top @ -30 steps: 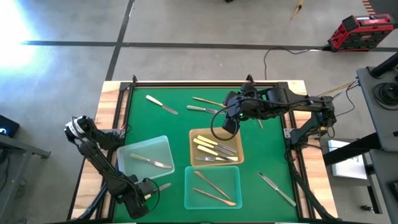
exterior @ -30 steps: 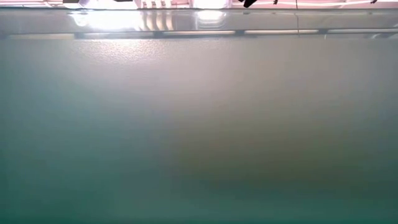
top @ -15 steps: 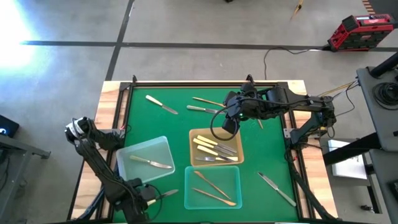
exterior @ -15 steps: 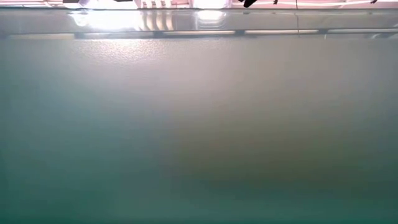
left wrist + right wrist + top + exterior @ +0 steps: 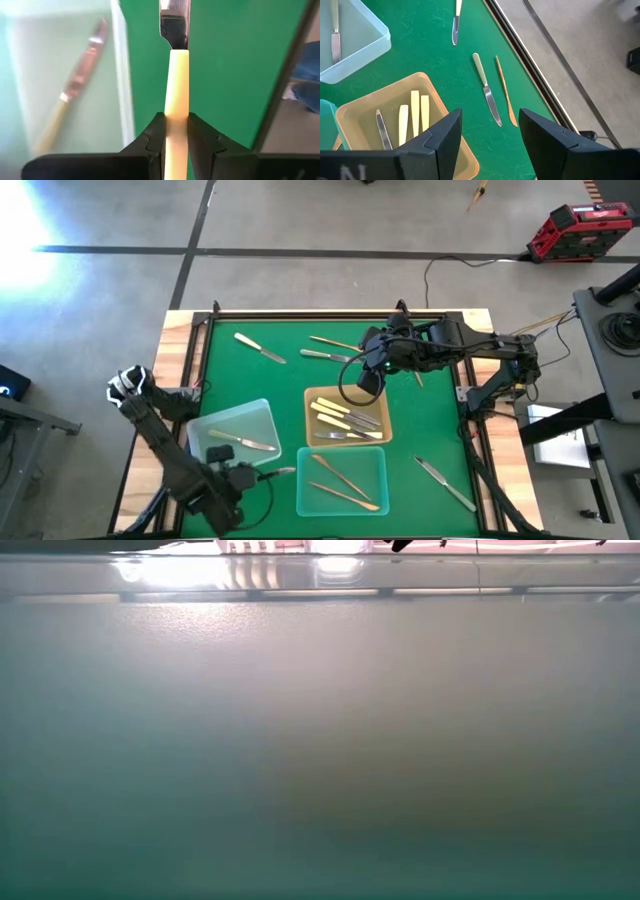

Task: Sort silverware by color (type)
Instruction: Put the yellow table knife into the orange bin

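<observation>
My left gripper (image 5: 238,477) is near the table's near edge, between the clear tray (image 5: 262,412) and the teal tray (image 5: 382,455). It is shut on a cream-handled knife (image 5: 278,472). The clear tray holds one cream-handled knife (image 5: 245,442), also seen as a knife (image 5: 75,92) in the left wrist view. My right gripper (image 5: 368,385) hovers open over the far rim of the tan tray (image 5: 310,420), which holds several cream-handled pieces (image 5: 345,418). Gold pieces (image 5: 345,480) lie in the teal tray. My left gripper pinches the knife's cream handle (image 5: 176,107) between its two fingers. The handle lies across the fingers, and the silver blade (image 5: 174,20) juts out to the side. The fingers point nearly straight down, and the blade (image 5: 283,471) points right.
Loose on the green mat are a cream-handled knife (image 5: 260,348), a gold piece (image 5: 335,343), a knife (image 5: 322,356), a gold piece (image 5: 418,377) and a silver knife (image 5: 445,483). The mat's black raised rim (image 5: 205,340) bounds it. Something close and blurred fills the low view.
My left gripper has carried the cream-handled knife from the near edge toward the far edge and a little to the right, staying shut on it. The right arm has kept still.
</observation>
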### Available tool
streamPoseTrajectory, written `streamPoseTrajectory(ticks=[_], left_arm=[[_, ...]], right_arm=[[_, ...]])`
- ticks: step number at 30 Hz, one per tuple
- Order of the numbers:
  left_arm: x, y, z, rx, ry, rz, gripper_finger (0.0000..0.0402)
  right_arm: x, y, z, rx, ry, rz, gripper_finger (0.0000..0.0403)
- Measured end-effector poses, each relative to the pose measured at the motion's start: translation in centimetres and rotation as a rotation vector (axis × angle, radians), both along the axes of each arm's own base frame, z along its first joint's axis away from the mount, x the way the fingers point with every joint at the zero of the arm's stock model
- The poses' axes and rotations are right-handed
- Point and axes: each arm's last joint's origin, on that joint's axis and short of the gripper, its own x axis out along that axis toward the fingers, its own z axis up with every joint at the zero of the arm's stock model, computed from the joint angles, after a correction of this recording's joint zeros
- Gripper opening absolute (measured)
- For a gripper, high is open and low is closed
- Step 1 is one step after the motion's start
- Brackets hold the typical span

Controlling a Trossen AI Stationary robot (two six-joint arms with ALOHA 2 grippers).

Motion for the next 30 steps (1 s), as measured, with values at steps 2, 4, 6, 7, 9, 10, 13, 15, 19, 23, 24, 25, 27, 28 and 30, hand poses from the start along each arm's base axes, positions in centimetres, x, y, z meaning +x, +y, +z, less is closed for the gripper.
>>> streamPoseTrajectory(ticks=[2,4,6,7,9,10,13,15,19,23,24,25,27,28,30], left_arm=[[1.2,1.2,0.4,0.026,-0.004,-0.012,0.0035],[2.6,2.5,0.6,0.051,-0.015,-0.030,0.0036],[4.1,4.0,0.7,0.074,-0.028,-0.052,0.0036],[4.8,4.7,0.8,0.085,-0.040,-0.063,0.0036],[6.5,6.4,0.8,0.091,-0.072,-0.088,0.0036],[7.4,7.2,0.9,0.092,-0.093,-0.098,0.0036],[10.0,10.1,1.0,0.093,-0.168,-0.114,0.0036],[11.8,12.0,0.9,0.099,-0.215,-0.122,0.0036],[14.7,16.0,0.3,0.090,-0.291,-0.116,0.0037],[16.7,18.7,-1.0,0.080,-0.317,-0.117,0.0037],[17.1,19.3,-1.4,0.079,-0.313,-0.116,0.0037],[17.5,19.8,-1.9,0.081,-0.307,-0.115,0.0037],[18.2,20.6,-3.0,0.066,-0.291,-0.112,0.0038],[18.5,21.0,-3.5,0.059,-0.283,-0.110,0.0039],[19.1,21.5,-4.5,0.032,-0.275,-0.106,0.0044]], right_arm=[[0.0,0.0,0.0,0.000,0.000,0.000,0.0189],[0.0,0.0,0.0,0.000,0.000,0.000,0.0189],[0.0,0.0,0.0,0.000,0.000,0.000,0.0189],[0.0,0.0,0.0,0.000,0.000,0.000,0.0189],[0.0,0.0,0.0,0.000,0.000,0.000,0.0189],[0.0,0.0,0.0,0.000,0.000,0.000,0.0189],[0.0,0.0,0.0,0.000,0.000,0.000,0.0189],[0.0,0.0,0.0,0.000,0.000,0.000,0.0189],[0.0,0.0,0.0,0.000,0.000,0.000,0.0189],[0.0,0.0,0.0,0.000,-0.001,0.000,0.0189],[0.0,0.0,0.0,0.000,-0.001,0.000,0.0189],[0.0,0.0,0.0,0.000,-0.001,0.000,0.0189],[0.0,0.0,0.0,0.000,-0.002,0.000,0.0189],[0.0,0.0,0.0,0.000,-0.002,0.000,0.0189],[0.0,0.0,0.0,0.000,-0.003,0.000,0.0189]])
